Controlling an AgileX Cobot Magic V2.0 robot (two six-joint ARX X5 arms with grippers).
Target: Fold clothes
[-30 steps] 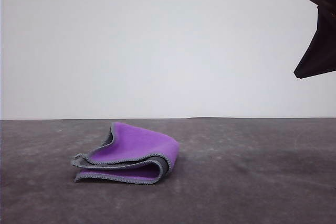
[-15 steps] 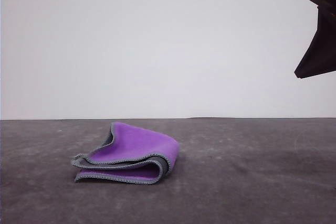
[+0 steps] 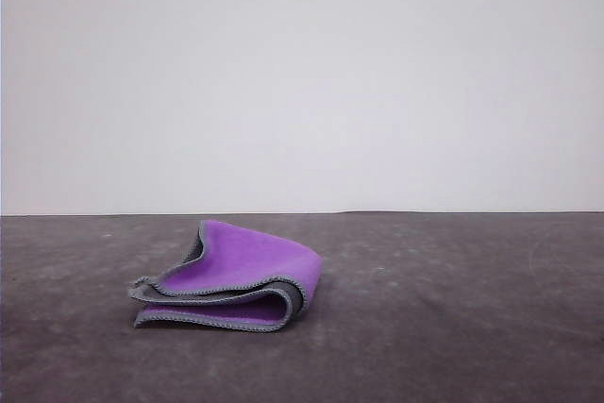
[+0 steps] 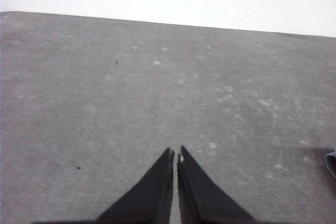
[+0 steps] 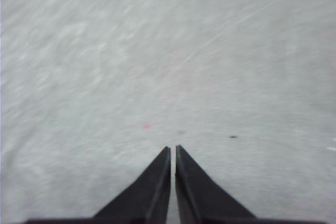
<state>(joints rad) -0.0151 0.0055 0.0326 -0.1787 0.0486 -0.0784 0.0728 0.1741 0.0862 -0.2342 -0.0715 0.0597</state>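
Left gripper [image 4: 175, 155]: black tapered fingers [image 4: 152, 192] brought together, tips all but touching, only a hairline slit between them. Nothing held. Tips hang over bare grey table [image 4: 105, 103], no contact visible.

Right gripper [image 5: 172, 149]: fingers likewise closed to a thin slit, empty. Surface beneath is pale and motion-blurred; cannot tell whether the tips touch it.

Cloth [image 3: 231, 276]: lies on the dark table in the front view, left of centre, toward the near edge. Folded over on itself in loose layers, purple face outward on top, charcoal side showing along the inner layers, light grey stitched edge [image 3: 217, 292] tracing the open layers. Long axis runs roughly left–right; rounded fold at the right end, open edges pointing left and toward the camera. Top layer bulges up at the back, not flat.

A dark sliver at the right border of the left wrist view [image 4: 331, 162] may be the cloth's edge; too little to confirm.

Left wrist camera looks obliquely forward over the table to its far edge.
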